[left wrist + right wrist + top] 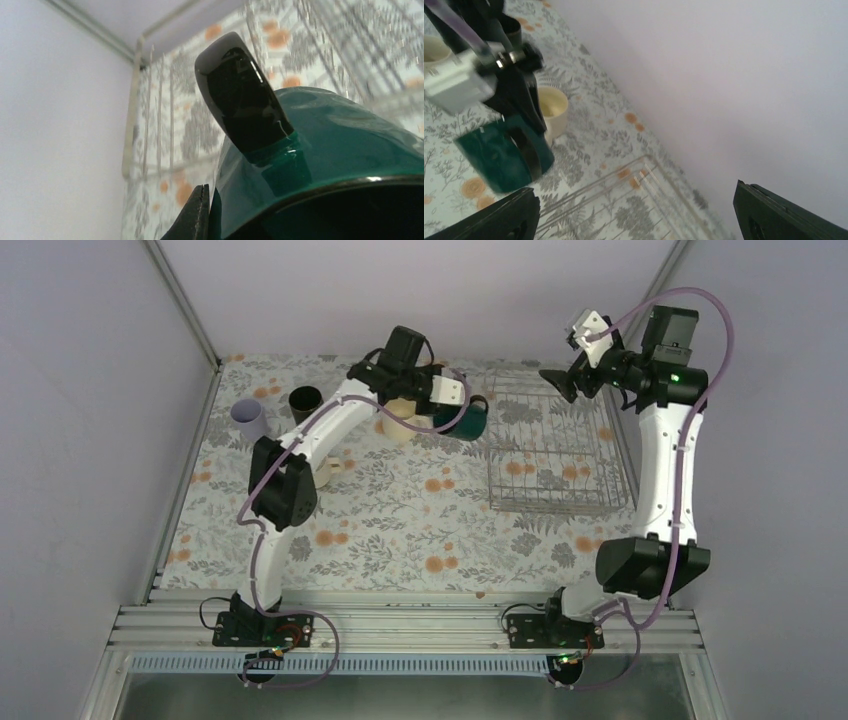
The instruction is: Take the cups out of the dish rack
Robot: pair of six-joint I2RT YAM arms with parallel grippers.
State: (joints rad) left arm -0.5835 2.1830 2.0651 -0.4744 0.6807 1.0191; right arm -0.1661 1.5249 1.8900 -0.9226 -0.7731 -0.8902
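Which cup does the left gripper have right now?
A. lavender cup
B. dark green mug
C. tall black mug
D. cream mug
B: the left gripper is shut on the dark green mug, just off the dish rack's left edge. The lavender cup and tall black mug stand free on the table, far left.

Floral table (420, 530): dish rack (560, 508) (cups (248, 418) too)
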